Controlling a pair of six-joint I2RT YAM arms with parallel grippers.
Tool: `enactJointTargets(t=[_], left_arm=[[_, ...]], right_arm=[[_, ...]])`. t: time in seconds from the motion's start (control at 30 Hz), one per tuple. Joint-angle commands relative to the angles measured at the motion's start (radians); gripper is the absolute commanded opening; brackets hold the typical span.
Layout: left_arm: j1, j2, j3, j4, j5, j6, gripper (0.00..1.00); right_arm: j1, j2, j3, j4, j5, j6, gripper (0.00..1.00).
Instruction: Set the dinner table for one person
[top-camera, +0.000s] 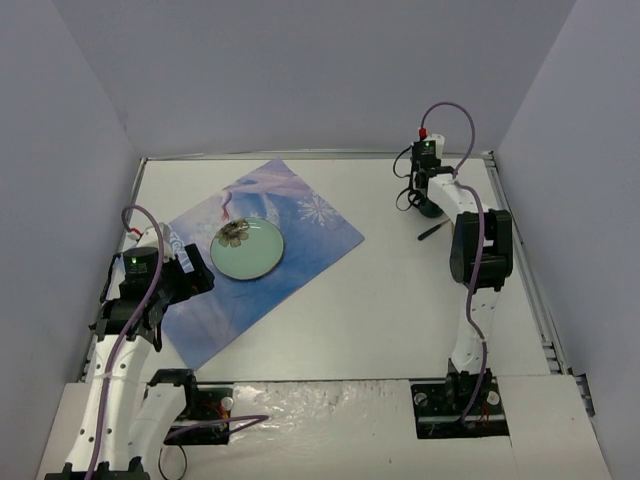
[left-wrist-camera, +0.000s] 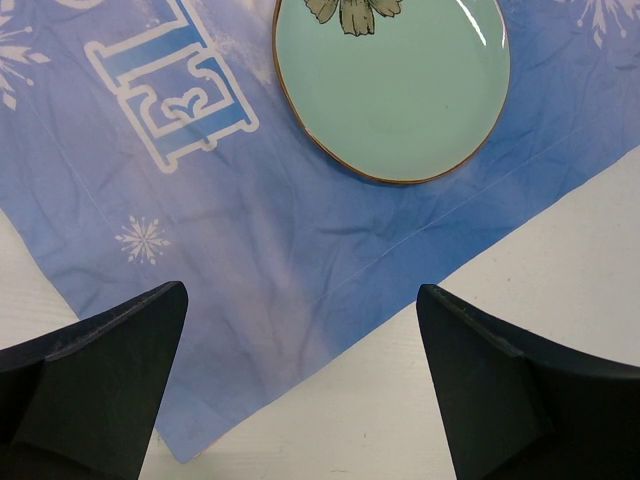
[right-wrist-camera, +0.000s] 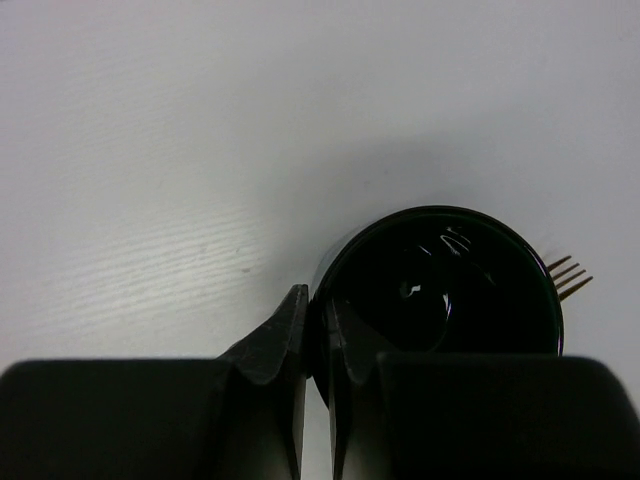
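A green plate (top-camera: 247, 250) is seen on the blue placemat (top-camera: 310, 225) at the left of the table (top-camera: 380, 320); at far right a black cup (right-wrist-camera: 440, 290) is flanked by fork tines (right-wrist-camera: 568, 275). The right gripper (right-wrist-camera: 318, 335) is clamped on the cup's rim, one finger inside, one outside. The left gripper (left-wrist-camera: 300, 300) is held wide open above the placemat's edge.

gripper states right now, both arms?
left gripper: open, holding nothing.
right gripper: closed, pinching the wall of the black cup.
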Motion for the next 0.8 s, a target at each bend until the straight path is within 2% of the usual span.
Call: enactJointTargets(t=[0.0, 0.13, 0.53, 0.77], left_arm=[[0.006, 0.003, 0.015, 0.044, 0.007, -0.007, 0.97], [0.006, 0.001, 0.014, 0.047, 0.016, -0.005, 0.97], [0.006, -0.005, 0.012, 0.055, 0.032, -0.002, 0.97], [0.006, -0.003, 0.012, 0.057, 0.036, 0.0, 0.97]], right_arm=[[0.091, -0.222, -0.058, 0.031, -0.111, -0.252, 0.0], [0.191, -0.36, -0.187, 0.032, -0.18, -0.421, 0.0], [0.424, -0.717, -0.613, 0.054, -0.595, -0.63, 0.0], [0.51, -0.759, -0.724, 0.125, -0.633, -0.638, 0.0]])
